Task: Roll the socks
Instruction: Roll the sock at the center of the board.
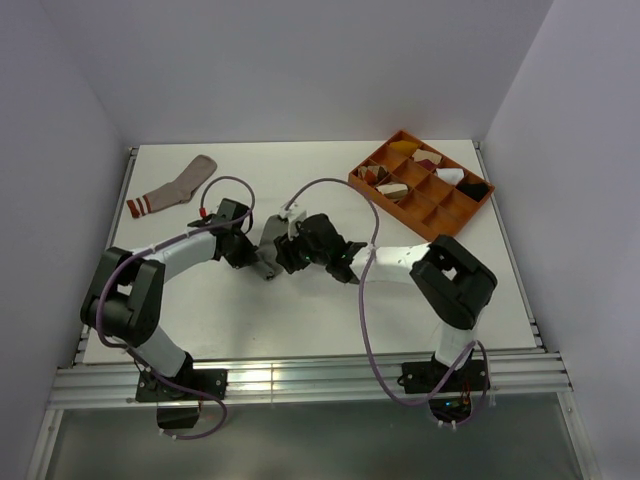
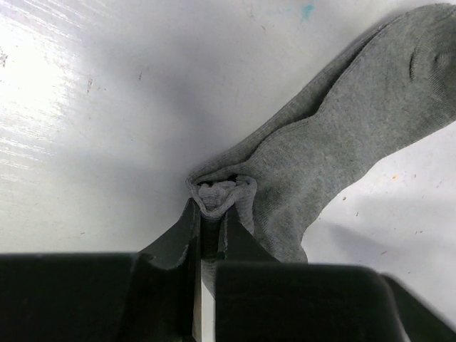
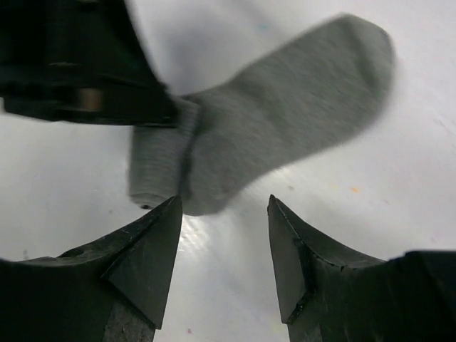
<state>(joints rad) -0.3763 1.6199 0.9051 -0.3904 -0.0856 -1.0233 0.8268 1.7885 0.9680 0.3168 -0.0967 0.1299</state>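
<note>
Nearest the arm bases, on the white table (image 1: 300, 320), the left gripper (image 2: 212, 211) is closed tightly on one bunched end of the grey sock (image 2: 335, 135). Only a small fold of knit is pinched between the jaws. The rest of the sock lies flat on the table, stretched away from the grip.

Just beside it, the right gripper (image 3: 224, 214) is held low over the table with its jaws parted about halfway. Nothing is held in them, and only bare table is seen in the gap. The sock lies just beyond the fingertips. A short rolled or doubled section appears to have formed at the pinched end, though blur in the right wrist view leaves this uncertain.

Several things could go wrong from here. Because so little cloth is gripped, the fold could be pulled out of the left jaws if the sock were tugged or dragged by the other arm. With nothing pressing on it, any turn already made could spring open, since soft knit relaxes easily. The two grippers are very close together, so one could be knocked by the other during a reach for the roll. The right jaws could also close on the table or on a single layer only.

Farther back, the pinkish sock (image 1: 175, 188) lies flat and unrolled near the far left corner, well apart from both grippers. The orange tray (image 1: 398, 209) sits at the far right.
</note>
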